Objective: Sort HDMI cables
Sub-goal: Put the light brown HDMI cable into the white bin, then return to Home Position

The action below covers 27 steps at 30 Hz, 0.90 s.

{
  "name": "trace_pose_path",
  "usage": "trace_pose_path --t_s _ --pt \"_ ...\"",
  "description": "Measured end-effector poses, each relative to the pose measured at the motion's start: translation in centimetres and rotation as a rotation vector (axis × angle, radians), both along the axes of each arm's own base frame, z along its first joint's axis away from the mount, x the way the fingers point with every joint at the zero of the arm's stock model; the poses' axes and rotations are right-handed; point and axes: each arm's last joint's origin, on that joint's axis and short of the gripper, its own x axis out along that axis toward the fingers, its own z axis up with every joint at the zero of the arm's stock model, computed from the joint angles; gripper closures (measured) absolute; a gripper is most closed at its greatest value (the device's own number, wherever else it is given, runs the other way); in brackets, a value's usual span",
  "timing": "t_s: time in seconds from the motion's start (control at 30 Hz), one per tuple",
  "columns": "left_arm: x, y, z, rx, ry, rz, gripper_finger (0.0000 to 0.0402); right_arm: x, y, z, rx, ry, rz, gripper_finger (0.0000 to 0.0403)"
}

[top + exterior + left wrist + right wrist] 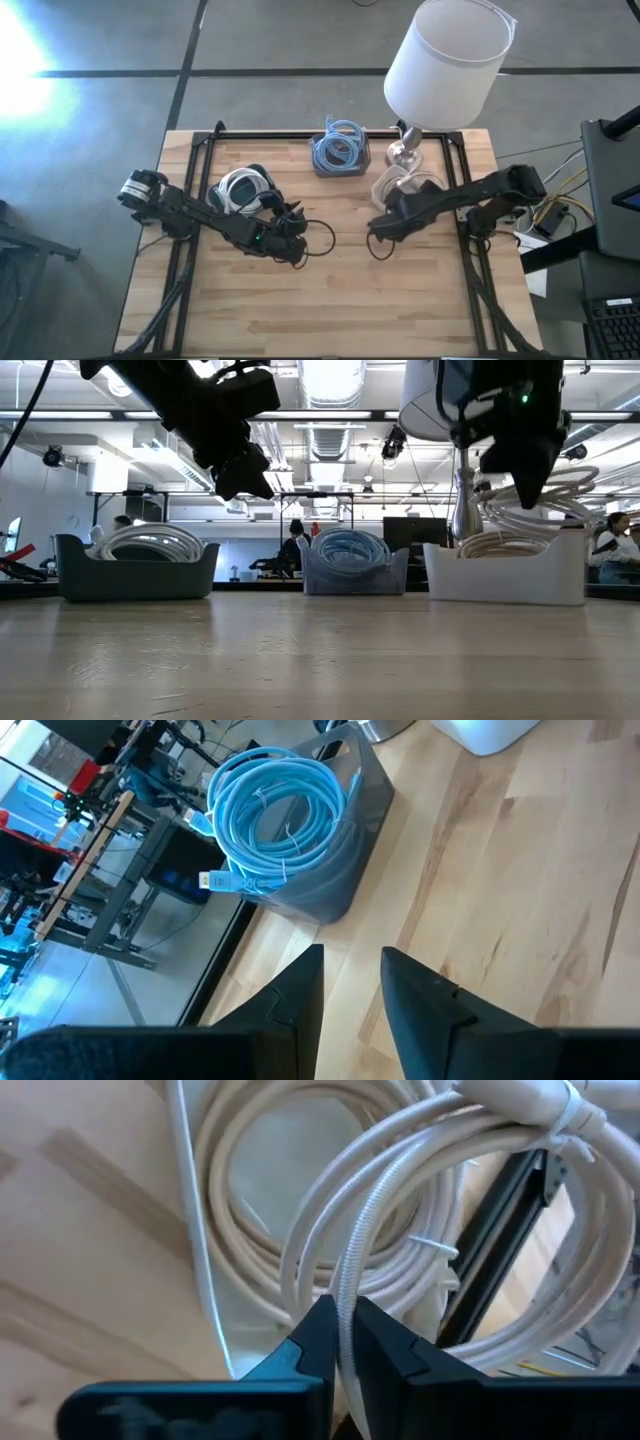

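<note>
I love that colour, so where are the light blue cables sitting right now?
In the high view the light blue cables lie coiled in a grey bin at the table's far edge, middle, just left of the lamp.

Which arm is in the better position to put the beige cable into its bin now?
The right. The right gripper is shut on a beige cable coil and hangs just above the clear bin of beige coils. The left gripper holds nothing and is nearer the blue cable bin.
</note>
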Motion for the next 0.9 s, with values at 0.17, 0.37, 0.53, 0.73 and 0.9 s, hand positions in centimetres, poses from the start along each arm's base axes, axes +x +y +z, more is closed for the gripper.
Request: trace_pose_path --t_s 0.17,0.37,0.53,0.73,0.9 --pt "0.0 0.0 0.0 -0.001 -0.005 0.0 0.0296 1.0 0.1 -2.0 0.0 0.018 0.037 0.0345" --pt "0.2 0.0 0.1 -0.007 -0.022 0.0 0.0296 3.1 0.5 -3.7 0.047 -0.022 0.184 0.0322" --pt "0.2 0.0 0.1 -0.007 -0.022 0.0 0.0296 3.8 0.6 -3.5 0.044 -0.007 0.232 0.0312" --pt "0.2 0.0 0.1 -0.007 -0.024 -0.001 0.0296 3.9 0.6 -1.3 0.043 -0.064 0.235 0.0311" --pt "0.0 -0.5 0.9 -0.009 -0.033 -0.022 0.0296 3.8 0.6 2.3 0.05 -0.17 0.261 0.0317"
